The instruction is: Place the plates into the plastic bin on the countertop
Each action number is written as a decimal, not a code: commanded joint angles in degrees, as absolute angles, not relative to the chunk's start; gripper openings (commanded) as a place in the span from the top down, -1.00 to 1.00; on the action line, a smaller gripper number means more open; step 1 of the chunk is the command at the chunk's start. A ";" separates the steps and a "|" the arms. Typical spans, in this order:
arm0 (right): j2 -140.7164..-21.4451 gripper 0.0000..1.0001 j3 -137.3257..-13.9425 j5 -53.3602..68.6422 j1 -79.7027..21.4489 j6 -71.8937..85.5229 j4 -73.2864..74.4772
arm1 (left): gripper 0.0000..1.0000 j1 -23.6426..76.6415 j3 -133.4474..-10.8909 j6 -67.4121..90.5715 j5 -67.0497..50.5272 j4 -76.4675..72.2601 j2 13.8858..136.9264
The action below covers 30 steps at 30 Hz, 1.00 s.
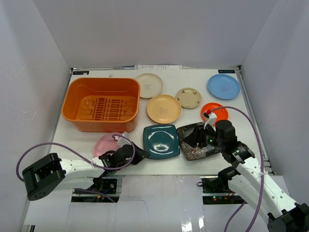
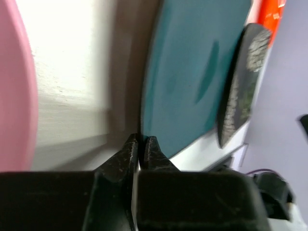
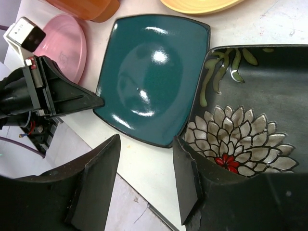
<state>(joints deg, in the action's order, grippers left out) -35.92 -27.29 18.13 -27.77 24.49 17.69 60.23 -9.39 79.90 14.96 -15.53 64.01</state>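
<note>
We are keeping the left gripper's (image 2: 141, 144) narrow fingers shut beside the teal plate's rim; the right gripper (image 3: 145, 142) is standing wide just right of it.

Plain white walls (image 1: 145, 29) on three sides; bright even light

No writing can be read: the dark stickers (image 1: 80, 72) at the countertop (image 1: 193, 73) back corners and the stamps (image 1: 147, 88) on the round plates (image 1: 155, 80) are too small.
</note>
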 commanded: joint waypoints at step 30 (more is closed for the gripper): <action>-47.81 -0.87 -18.72 12.48 -37.88 38.15 -7.13 | 1.00 61.35 -19.68 73.39 12.92 11.60 23.20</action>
